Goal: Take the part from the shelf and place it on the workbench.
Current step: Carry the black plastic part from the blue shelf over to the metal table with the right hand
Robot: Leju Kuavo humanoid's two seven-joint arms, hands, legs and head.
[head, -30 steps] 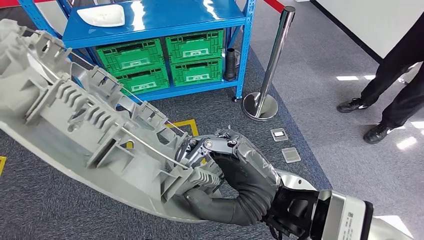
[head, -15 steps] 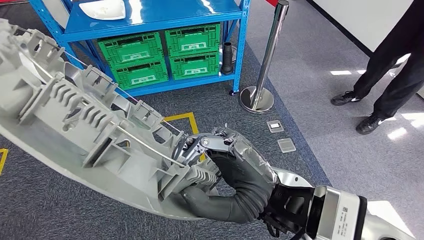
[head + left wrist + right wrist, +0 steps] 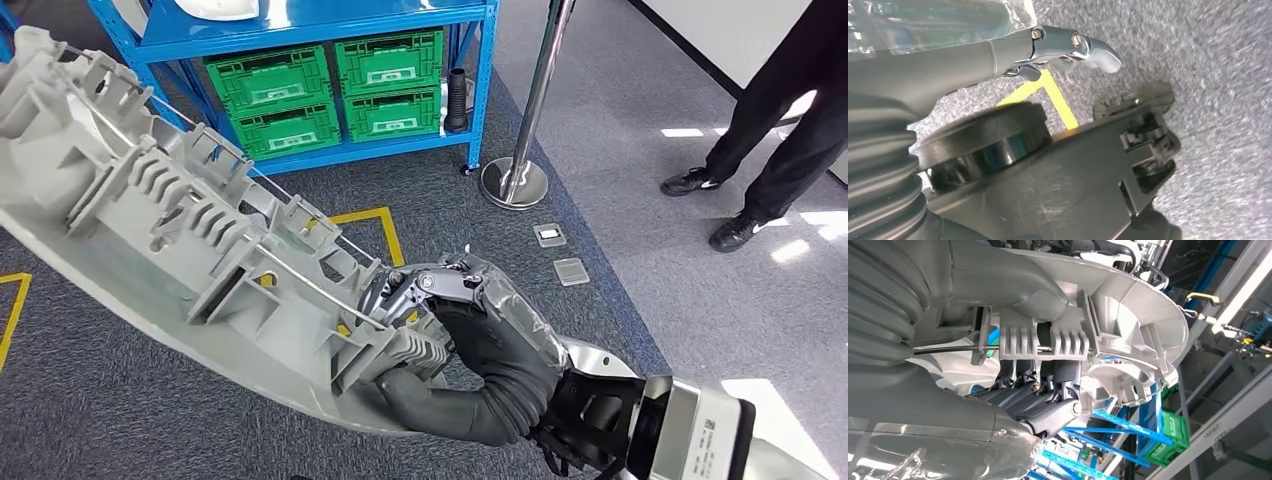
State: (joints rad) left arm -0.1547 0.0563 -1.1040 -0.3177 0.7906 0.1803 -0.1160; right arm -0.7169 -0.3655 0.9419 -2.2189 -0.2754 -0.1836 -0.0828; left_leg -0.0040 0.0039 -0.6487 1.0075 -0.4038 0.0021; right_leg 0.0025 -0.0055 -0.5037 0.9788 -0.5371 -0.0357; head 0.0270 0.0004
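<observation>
The part (image 3: 170,230) is a long pale grey plastic moulding with ribs, clips and a thin metal rod. It runs from the upper left of the head view down to the middle, above the carpet. My right hand (image 3: 470,340) grips its near end, thumb under the edge and fingers curled over a ribbed block. In the right wrist view the fingers (image 3: 1048,390) wrap the same ribbed block of the part (image 3: 1128,325). In the left wrist view my left hand (image 3: 948,75) has one finger stretched out above a dark clipped panel (image 3: 1088,165). Whether it holds the panel is unclear.
A blue shelf (image 3: 330,15) stands ahead, with green crates (image 3: 390,60) on its lower level, a white piece (image 3: 215,8) on top and a black ribbed tube (image 3: 457,100) beside. A chrome barrier post (image 3: 530,110) stands right of it. A person's legs (image 3: 780,120) are at far right. Yellow tape (image 3: 385,230) marks the carpet.
The whole picture has shifted, so the camera moved: shelf, post and person sit slightly differently. My right hand keeps the same grip on the part.
</observation>
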